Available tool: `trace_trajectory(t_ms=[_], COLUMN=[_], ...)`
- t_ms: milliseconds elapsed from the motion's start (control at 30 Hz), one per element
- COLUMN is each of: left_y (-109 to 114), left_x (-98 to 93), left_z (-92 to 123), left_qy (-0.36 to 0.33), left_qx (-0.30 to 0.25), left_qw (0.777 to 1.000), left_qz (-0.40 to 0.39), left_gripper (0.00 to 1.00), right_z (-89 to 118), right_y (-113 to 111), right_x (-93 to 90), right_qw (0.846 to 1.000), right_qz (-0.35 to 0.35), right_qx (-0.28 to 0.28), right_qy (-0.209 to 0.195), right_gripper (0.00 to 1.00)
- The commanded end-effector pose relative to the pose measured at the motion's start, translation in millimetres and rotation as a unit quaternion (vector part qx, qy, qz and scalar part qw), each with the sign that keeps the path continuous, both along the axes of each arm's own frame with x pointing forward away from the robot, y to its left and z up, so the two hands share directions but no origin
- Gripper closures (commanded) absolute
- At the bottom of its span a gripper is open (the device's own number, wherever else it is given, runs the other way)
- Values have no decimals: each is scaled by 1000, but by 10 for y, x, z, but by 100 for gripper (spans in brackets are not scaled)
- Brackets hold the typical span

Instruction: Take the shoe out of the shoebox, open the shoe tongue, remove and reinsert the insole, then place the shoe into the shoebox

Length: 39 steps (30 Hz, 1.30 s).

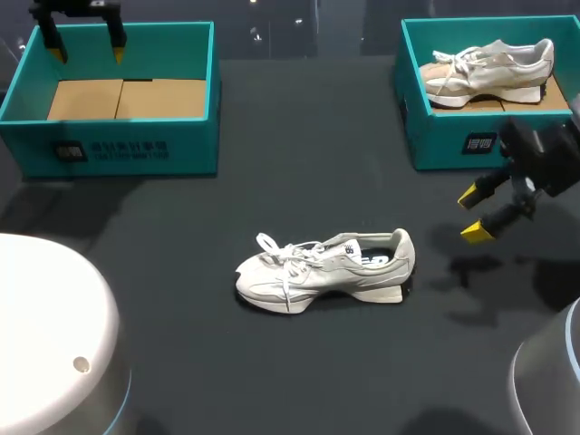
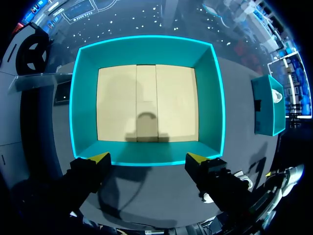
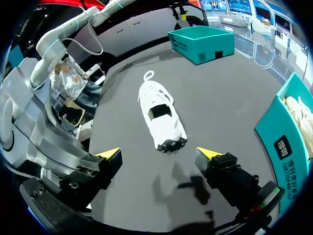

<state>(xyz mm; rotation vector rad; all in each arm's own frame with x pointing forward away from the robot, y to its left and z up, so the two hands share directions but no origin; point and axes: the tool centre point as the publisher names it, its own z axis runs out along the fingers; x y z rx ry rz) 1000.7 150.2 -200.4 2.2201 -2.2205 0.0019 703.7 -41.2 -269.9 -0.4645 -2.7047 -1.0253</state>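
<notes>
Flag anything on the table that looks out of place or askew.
Only the white shoe stands mid-table, outside both boxes, laces trailing. The left shoebox is empty; the right shoebox holds another shoe. Nothing damaged.

Left tool (image 1: 88,54) hangs at far left, fingers pointing straight down and spread wide. Right tool (image 1: 473,214) sits near the right edge, tilted down toward the middle, fingers likewise spread wide.
</notes>
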Motion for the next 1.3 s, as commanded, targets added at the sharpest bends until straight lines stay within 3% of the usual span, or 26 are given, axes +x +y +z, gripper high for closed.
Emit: trace_trajectory(t_ms=[33, 400, 500, 933, 1300], left_y=[-1, -1, -1, -1, -1], left_x=[-2, -2, -2, -2, -2], left_z=[2, 2, 2, 2, 2], left_qy=[0, 0, 0, 0, 0], left_qx=[0, 0, 0, 0, 0], left_qw=[1000, 1000, 1000, 1000, 1000], left_qz=[0, 0, 0, 0, 0], left_gripper=[0, 0, 0, 0, 0], right_z=[-88, -422, -508, -508, -866], right_y=[-156, -237, -275, -275, -365], right_x=[-104, -3, -8, -8, 60], right_qw=[979, 974, 966, 966, 967], right_qz=[-46, -11, -25, -25, -50], right_qx=[183, 205, 236, 236, 216], right_qy=[-79, -96, -105, -105, -126], right_gripper=[0, 0, 0, 0, 0])
